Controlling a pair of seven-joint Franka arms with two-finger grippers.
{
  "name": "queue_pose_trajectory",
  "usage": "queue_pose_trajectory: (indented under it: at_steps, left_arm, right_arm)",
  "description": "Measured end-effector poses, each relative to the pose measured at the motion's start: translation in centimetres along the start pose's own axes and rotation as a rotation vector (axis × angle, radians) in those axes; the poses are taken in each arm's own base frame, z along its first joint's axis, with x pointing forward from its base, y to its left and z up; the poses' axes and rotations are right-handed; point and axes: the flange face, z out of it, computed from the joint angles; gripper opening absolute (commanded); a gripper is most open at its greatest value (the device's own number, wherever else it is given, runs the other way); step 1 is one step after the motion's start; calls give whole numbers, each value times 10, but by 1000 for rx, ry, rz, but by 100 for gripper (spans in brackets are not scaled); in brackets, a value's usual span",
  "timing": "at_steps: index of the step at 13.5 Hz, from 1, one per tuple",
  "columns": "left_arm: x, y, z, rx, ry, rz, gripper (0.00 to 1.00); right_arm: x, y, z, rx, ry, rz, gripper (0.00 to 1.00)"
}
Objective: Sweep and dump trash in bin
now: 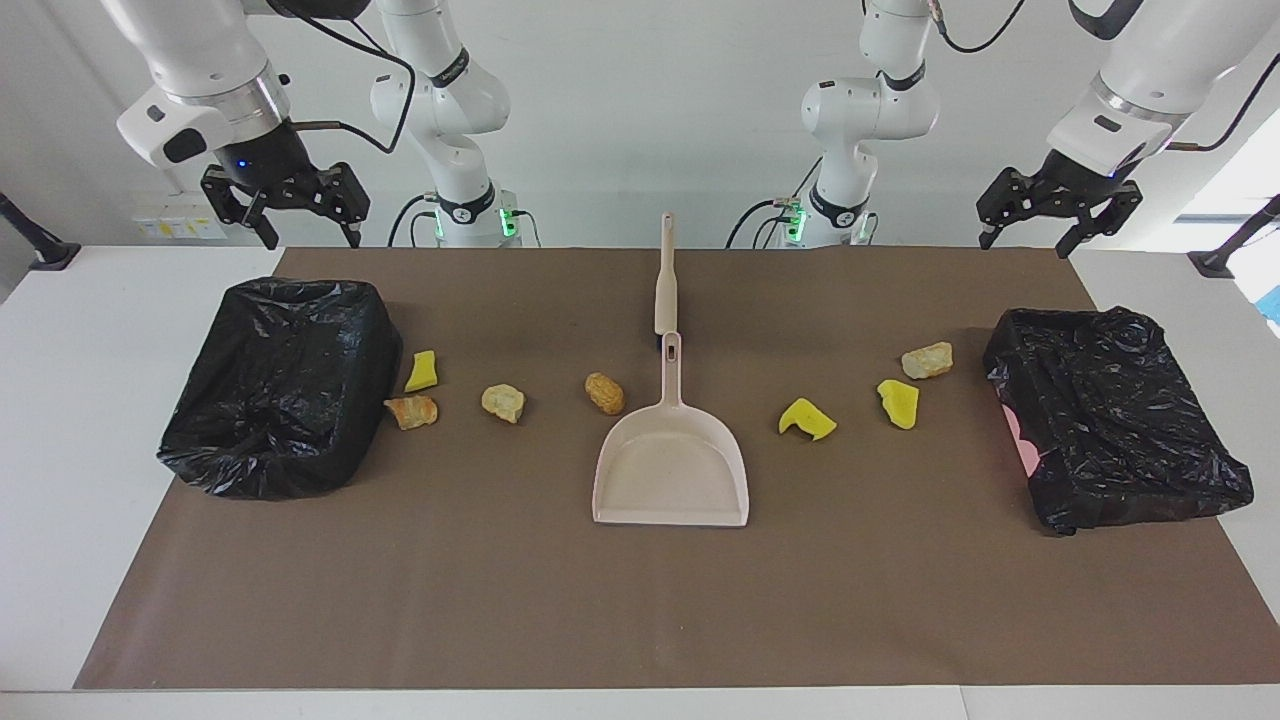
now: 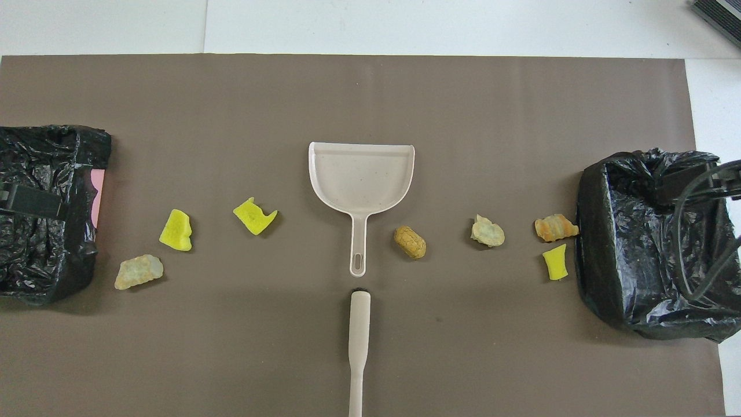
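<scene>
Several trash lumps lie in a row on the brown mat. Toward the right arm's end are a yellow chunk (image 1: 421, 371), an orange-tan piece (image 1: 411, 411), a pale tan piece (image 1: 503, 402) and a brown piece (image 1: 604, 393). Toward the left arm's end are two yellow chunks (image 1: 806, 419) (image 1: 899, 403) and a tan piece (image 1: 927, 360). The beige dustpan (image 1: 670, 470) lies mid-table. The brush (image 1: 665, 275) lies nearer to the robots, in line with the pan's handle. My right gripper (image 1: 310, 232) is open, high over one black-bagged bin (image 1: 285, 385). My left gripper (image 1: 1025, 243) is open, high over the other bin (image 1: 1110, 415).
The brown mat (image 1: 640, 600) covers most of the white table. The bins stand at its two ends, one at the right arm's end (image 2: 654, 243) and one at the left arm's end (image 2: 40, 208). A cable hangs over the bin at the right arm's end.
</scene>
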Motion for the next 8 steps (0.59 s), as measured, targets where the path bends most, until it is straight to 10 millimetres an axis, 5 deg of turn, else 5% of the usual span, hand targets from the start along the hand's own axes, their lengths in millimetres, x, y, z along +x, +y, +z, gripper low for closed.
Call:
queue_pose_trajectory:
  at_steps: [5,8]
  left_arm:
    - [1,46,46,-51,-61,77,100]
    - [3,106,95,-68,-42,101,100]
  right_arm:
    - [2,-12,-2,29,19,-9,100]
    - [10,-63,-4,50,75,75,100]
